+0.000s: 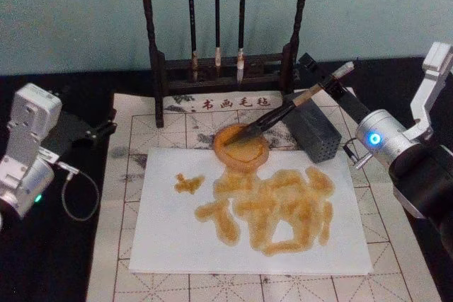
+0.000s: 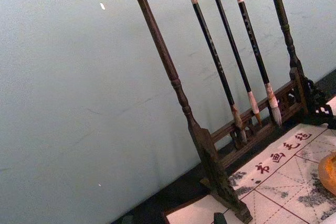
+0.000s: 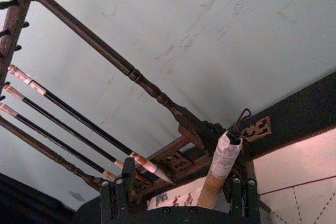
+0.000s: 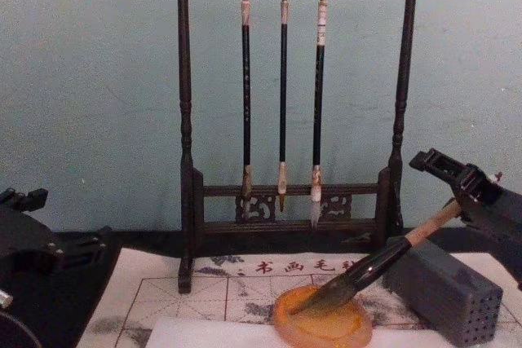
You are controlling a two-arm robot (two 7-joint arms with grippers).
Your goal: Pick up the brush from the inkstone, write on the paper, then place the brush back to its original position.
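Note:
The brush (image 1: 283, 112) lies slanted, its dark tip resting in the round orange inkstone (image 1: 225, 152) and its tan handle rising to the right over a grey block. My right gripper (image 1: 318, 79) stands open around the upper handle. In the right wrist view the fingers (image 3: 113, 198) sit wide apart, and the handle (image 3: 218, 169), with its white cap, is close to one side. The chest view shows the brush (image 4: 367, 270) leaning from the inkstone (image 4: 322, 328) up into the gripper (image 4: 444, 173). The white paper (image 1: 170, 231) carries amber strokes. My left gripper (image 1: 95, 132) is parked at the far left.
A grey block with holes (image 1: 317, 136) stands right of the inkstone under the handle. A dark wooden rack (image 4: 285, 193) with three thin black brushes stands behind. A gridded felt mat (image 1: 134, 139) lies under the paper.

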